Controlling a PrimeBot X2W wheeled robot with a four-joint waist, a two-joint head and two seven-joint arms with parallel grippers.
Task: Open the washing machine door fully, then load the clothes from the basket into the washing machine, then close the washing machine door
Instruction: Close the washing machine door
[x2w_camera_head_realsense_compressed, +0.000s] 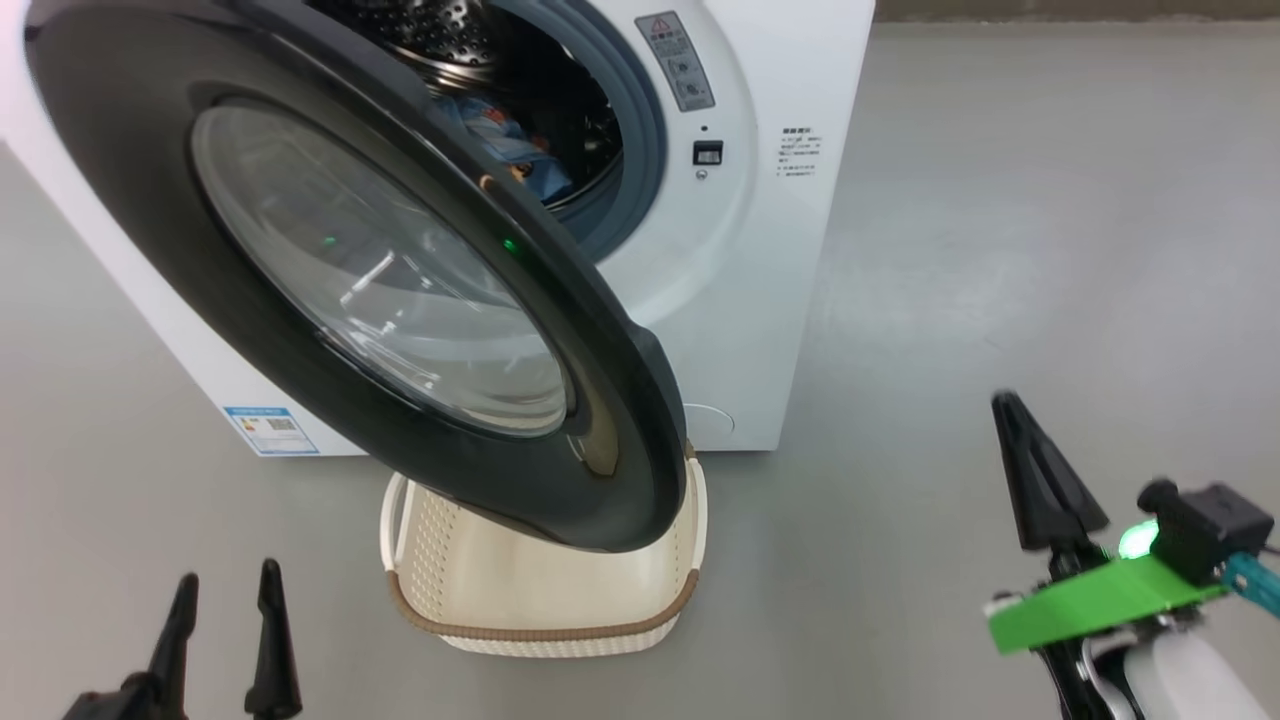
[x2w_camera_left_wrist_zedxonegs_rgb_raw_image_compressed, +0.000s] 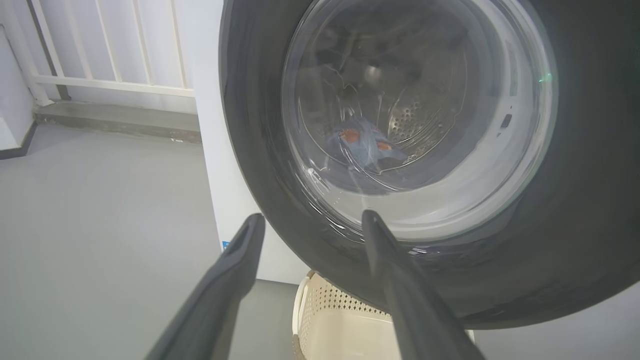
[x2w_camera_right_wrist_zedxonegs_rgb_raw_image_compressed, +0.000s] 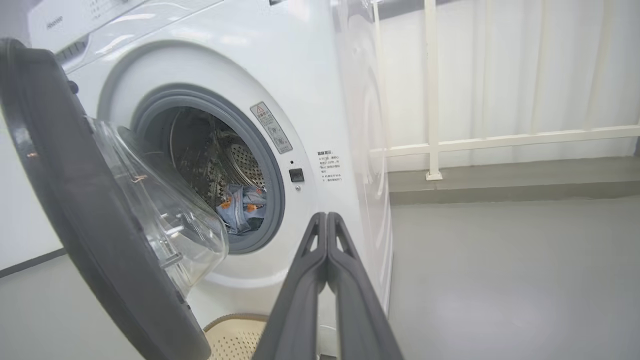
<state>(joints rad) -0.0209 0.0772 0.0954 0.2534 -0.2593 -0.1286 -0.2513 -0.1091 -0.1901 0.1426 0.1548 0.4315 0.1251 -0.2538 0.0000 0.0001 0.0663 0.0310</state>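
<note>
Seemingly, light-blue printed clothes (x2w_camera_head_realsense_compressed: 520, 150) sit upper-centre in the steel drum (x2w_camera_head_realsense_compressed: 440, 40), cream perforated basket (x2w_camera_head_realsense_compressed: 545, 610) looks empty; only the black-rimmed glass door (x2w_camera_head_realsense_compressed: 370, 270) needs closing, my left fingers (x2w_camera_head_realsense_compressed: 270, 610) spread, right fingers (x2w_camera_head_realsense_compressed: 1035, 480) pinched together, both empty.

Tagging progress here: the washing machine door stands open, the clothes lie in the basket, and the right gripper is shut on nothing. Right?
Not quite. The clothes lie inside the washing machine, not the basket, as the right wrist view shows. The door is open and the right gripper shut on nothing.
</note>
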